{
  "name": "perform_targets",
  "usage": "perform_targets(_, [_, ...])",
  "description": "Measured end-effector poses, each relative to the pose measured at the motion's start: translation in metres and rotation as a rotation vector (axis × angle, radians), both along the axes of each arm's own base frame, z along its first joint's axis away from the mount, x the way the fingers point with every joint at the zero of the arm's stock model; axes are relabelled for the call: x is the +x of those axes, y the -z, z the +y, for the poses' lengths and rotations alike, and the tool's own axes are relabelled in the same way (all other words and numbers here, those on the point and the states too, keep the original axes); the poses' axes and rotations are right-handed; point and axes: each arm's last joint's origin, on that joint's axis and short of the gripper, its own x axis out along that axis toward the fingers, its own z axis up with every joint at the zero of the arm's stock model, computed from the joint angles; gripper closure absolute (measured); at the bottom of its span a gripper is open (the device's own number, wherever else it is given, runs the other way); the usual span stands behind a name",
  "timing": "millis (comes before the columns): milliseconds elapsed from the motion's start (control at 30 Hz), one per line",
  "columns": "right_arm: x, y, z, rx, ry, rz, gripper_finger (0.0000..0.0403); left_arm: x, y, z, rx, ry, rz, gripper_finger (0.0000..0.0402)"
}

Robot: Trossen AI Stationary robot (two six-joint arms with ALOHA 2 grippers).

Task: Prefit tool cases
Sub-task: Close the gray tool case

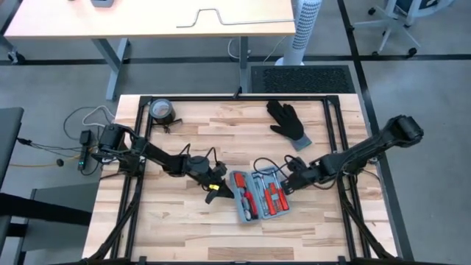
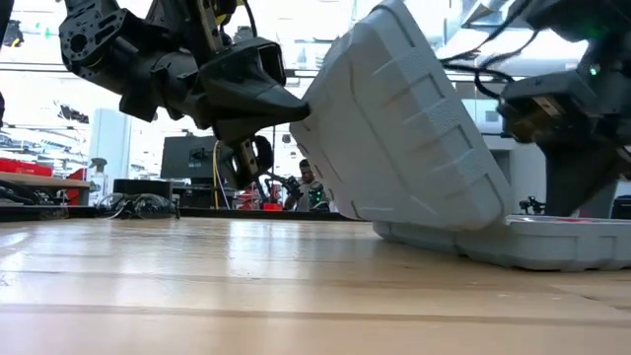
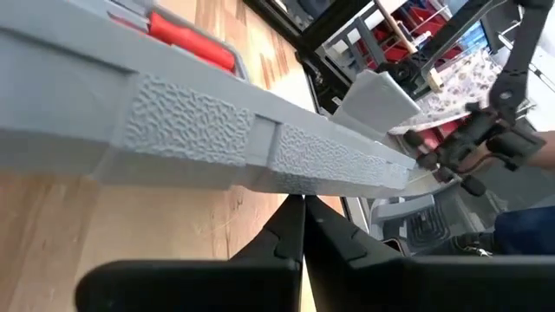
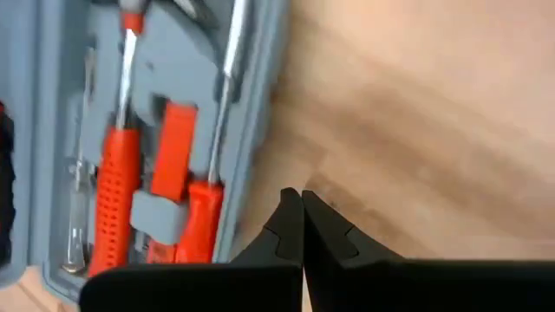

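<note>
Nearest the low camera we see bare planks of the wooden bench (image 2: 197,286), and beyond them the tool case (image 1: 258,195), blue-grey plastic with rounded corners. Its base lies flat on the bench while its lid (image 2: 404,118) stands tilted, partly raised. From above, the case sits slightly toward 5 o'clock of the bench centre, lying open, with red-handled tools (image 1: 274,199) seated in moulded recesses.

We find the left gripper (image 1: 218,182) at the 9 o'clock edge of the case, its fingers clenched together with nothing between them; in the low view its tip touches the raised lid edge. The left wrist view shows that textured grey edge running just above the closed fingertips (image 3: 299,227).

Our right gripper (image 1: 289,181) is at the 2 o'clock corner of the case, fingers likewise pressed together and empty, just beside the case rim over bare wood.

A black glove (image 1: 287,121) lies toward 1 o'clock, well apart from the case. A dark tape roll (image 1: 161,110) rests near the 11 o'clock corner.
</note>
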Motion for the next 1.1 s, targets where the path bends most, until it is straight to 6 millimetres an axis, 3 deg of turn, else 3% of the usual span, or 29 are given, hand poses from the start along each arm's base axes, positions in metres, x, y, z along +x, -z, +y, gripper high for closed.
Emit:
perform_targets(267, [0.008,0.023,0.006,0.086,0.031,-0.121,0.0403,0.012,-0.011,0.002,0.016,-0.011,-0.025,0.0401])
perform_targets(433, [0.021,0.030,0.010,0.114,0.011,-0.174,0.0403,0.033,-0.017,0.008,0.058,-0.012,-0.034,0.0401])
perform_targets(800, [0.021,0.033,0.015,0.123,-0.006,-0.174,0.0403,0.075,0.013,0.004,0.016,0.071,0.057,0.0402])
perform_targets(1100, [0.000,0.027,0.017,0.064,0.052,-0.072,0.0403,0.078,0.019,0.005,0.028,0.066,0.100,0.0401])
